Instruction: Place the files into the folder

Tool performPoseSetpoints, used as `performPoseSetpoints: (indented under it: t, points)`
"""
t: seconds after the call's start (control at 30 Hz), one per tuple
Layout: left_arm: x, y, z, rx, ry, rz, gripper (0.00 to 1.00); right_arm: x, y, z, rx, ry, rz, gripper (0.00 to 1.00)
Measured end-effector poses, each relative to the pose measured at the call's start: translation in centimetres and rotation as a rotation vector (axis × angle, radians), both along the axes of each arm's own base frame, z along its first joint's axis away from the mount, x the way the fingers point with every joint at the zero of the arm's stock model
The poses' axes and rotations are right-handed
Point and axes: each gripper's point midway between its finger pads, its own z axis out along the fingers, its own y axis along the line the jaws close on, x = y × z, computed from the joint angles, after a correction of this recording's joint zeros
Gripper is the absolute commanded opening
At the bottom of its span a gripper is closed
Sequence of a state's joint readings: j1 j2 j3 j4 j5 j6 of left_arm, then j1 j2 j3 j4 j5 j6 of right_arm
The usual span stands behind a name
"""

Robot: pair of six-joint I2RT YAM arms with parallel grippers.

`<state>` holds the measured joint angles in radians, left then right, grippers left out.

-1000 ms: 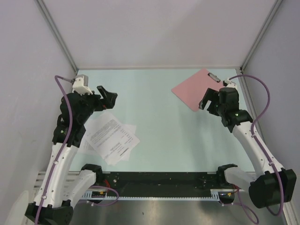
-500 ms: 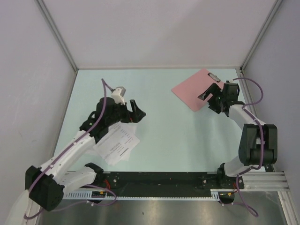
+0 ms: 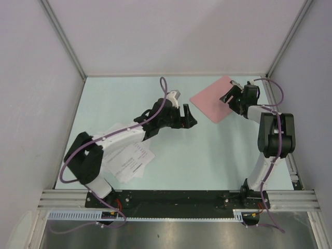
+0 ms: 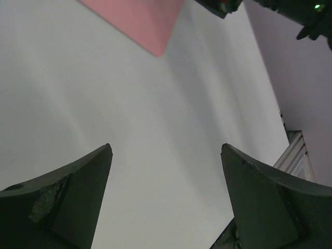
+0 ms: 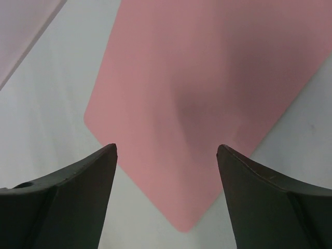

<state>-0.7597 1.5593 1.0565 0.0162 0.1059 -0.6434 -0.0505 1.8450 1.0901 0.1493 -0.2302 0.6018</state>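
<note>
White files (image 3: 128,161) show only from overhead.

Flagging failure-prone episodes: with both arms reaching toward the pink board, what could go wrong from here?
1. The left gripper and right gripper, both open, are drawing closer together as the left reaches toward the folder; they could collide.
2. The files lie partly hidden under the left arm, so a sweep back might scatter them.
3. The folder lies flat; a pinch at its edge may just shove it.

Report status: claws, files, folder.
Both open, empty: left claw mid-table, right claw over folder. Loose files near-left, not in folder. Nothing blocking.
</note>
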Motion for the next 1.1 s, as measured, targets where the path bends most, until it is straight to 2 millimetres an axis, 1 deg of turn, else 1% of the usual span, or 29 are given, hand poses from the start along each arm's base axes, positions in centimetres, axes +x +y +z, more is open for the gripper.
performPoseSetpoints:
  t: [0.1, 0.13, 0.23, 0.3, 0.4, 0.47, 0.5, 0.6, 0.67, 0.7, 0.83, 0.93, 1.0, 1.1]
  points:
    - [2.1, -2.9, 0.3, -0.048, 0.003, -0.003, 0.92, 2.4, -0.2, -0.8, -0.002, -0.001, 0.009, 0.77]
    - [2.7, -3.5, 0.0, -0.054, 0.010, 0.002, 0.91, 2.8, -0.3, -1.0, -0.002, -0.001, 0.010, 0.77]
    - [4.8, -5.6, -1.2, -0.080, 0.054, 0.030, 0.90, 3.1, -0.3, -1.4, -0.001, 0.004, 0.017, 0.78]
    - [6.0, -6.8, -2.6, -0.104, 0.091, 0.049, 0.89, 3.2, -0.2, -1.3, 0.005, -0.004, 0.029, 0.77]
    - [7.3, -7.8, -5.1, -0.132, 0.148, 0.073, 0.89, 3.8, -0.2, -1.4, 0.017, -0.022, 0.044, 0.75]
    - [7.9, -8.3, -6.4, -0.138, 0.172, 0.080, 0.89, 4.8, -0.2, -1.6, 0.024, -0.040, 0.053, 0.73]
    - [8.2, -8.5, -6.8, -0.140, 0.179, 0.081, 0.89, 5.3, -0.2, -1.8, 0.027, -0.046, 0.055, 0.70]
    - [9.2, -9.5, -6.7, -0.168, 0.172, 0.073, 0.89, 6.4, -0.3, -2.6, 0.037, -0.039, 0.058, 0.65]
    - [9.6, -9.9, -6.1, -0.190, 0.165, 0.066, 0.89, 6.9, -0.3, -3.3, 0.043, -0.024, 0.056, 0.65]
    - [9.7, -10.1, -5.8, -0.201, 0.161, 0.061, 0.89, 6.9, -0.2, -3.6, 0.050, -0.012, 0.053, 0.62]
    - [10.0, -10.6, -4.5, -0.235, 0.153, 0.049, 0.89, 6.5, 0.3, -4.0, 0.042, 0.046, 0.033, 0.62]
    - [10.3, -10.8, -3.7, -0.241, 0.154, 0.045, 0.89, 5.5, 1.6, -4.1, 0.020, 0.095, 0.033, 0.63]
    - [10.6, -10.8, -3.0, -0.237, 0.154, 0.046, 0.89, 4.1, 3.3, -4.3, -0.017, 0.140, 0.040, 0.63]
    - [11.1, -10.9, -1.8, -0.237, 0.134, 0.042, 0.90, 0.1, 7.7, -4.6, -0.044, 0.203, 0.119, 0.65]
